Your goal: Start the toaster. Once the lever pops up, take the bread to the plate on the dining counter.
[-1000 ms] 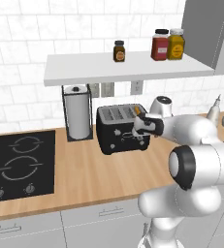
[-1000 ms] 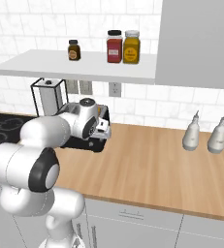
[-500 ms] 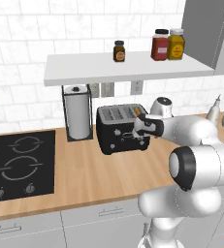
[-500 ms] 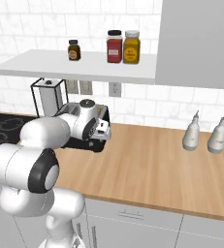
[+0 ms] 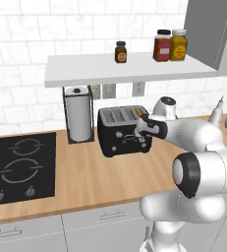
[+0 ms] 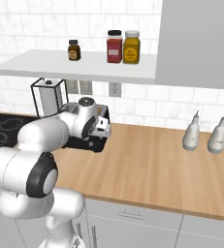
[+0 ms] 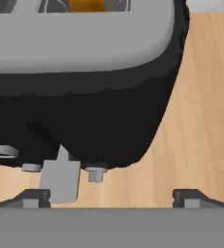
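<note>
Toaster (image 5: 121,133): a boxy black body with rounded corners, a smooth grey top cut by long slots and small white marks on its front face, standing on the light wood-grain tabletop (image 5: 85,177) toward the back, just right of the paper towel holder (image 5: 79,114). In the hand view the toaster's matte black side bulges under the grey rim, a sliver of golden-brown bread (image 7: 86,5) shows down in a slot at the top edge, and a flat grey lever tab (image 7: 60,180) with small round grey knobs beside it juts from the lower front. The gripper (image 5: 143,126) sits at the toaster's right front corner; its jaws are spread wide with nothing between them, the two dark tips (image 7: 34,197) standing far apart at the bottom of the hand view, the left tip close to the lever tab; whether it touches the tab cannot be told. The holder is a thin black wire frame around an upright white roll. Left of it a glossy black cooktop (image 5: 16,167) with white ring marks lies flush in the wood. Above, a plain white shelf (image 5: 125,69) carries three jars (image 5: 170,45), one small and brown, one red, one amber. Two pale grey squeeze-shaped bottles (image 6: 204,136) stand well to the right on the tabletop before the white tiled wall.
</note>
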{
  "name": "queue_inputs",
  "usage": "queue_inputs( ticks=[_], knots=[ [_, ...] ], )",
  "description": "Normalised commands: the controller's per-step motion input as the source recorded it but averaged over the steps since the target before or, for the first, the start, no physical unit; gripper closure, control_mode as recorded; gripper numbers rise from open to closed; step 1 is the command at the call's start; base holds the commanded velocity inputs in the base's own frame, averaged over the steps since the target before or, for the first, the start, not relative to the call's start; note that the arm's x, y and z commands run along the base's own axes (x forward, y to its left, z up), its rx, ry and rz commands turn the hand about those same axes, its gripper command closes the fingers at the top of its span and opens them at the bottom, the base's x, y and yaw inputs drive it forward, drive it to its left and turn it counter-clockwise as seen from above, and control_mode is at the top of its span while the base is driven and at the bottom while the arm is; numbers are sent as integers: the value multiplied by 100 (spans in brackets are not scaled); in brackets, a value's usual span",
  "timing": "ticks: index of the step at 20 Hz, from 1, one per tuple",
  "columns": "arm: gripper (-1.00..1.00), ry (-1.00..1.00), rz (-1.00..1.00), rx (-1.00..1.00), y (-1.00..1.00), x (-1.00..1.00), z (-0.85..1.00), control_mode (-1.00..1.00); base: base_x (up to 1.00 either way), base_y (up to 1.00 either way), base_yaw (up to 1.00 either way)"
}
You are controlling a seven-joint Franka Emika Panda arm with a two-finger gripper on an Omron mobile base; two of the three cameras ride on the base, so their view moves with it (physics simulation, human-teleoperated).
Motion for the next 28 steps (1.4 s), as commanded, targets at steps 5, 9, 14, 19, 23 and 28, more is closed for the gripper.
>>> queue_inputs(
  ticks=[5, 9, 14, 19, 23, 28],
  knots=[
    [-100, -8, 0, 0, 0, 0, 40, -100, 0, 0, 0],
    [-100, -4, 0, 0, 0, -15, 20, -100, 0, 0, 0],
    [-100, -9, 0, 0, 0, -29, 16, -100, 0, 0, 0],
    [-100, -19, 0, 0, 0, -20, 27, -100, 0, 0, 0],
    [-100, -25, 0, 0, 1, -4, 46, -100, 0, 0, 0],
    [-100, -22, -3, 0, 4, 0, 55, -100, 0, 0, 0]
  ],
)
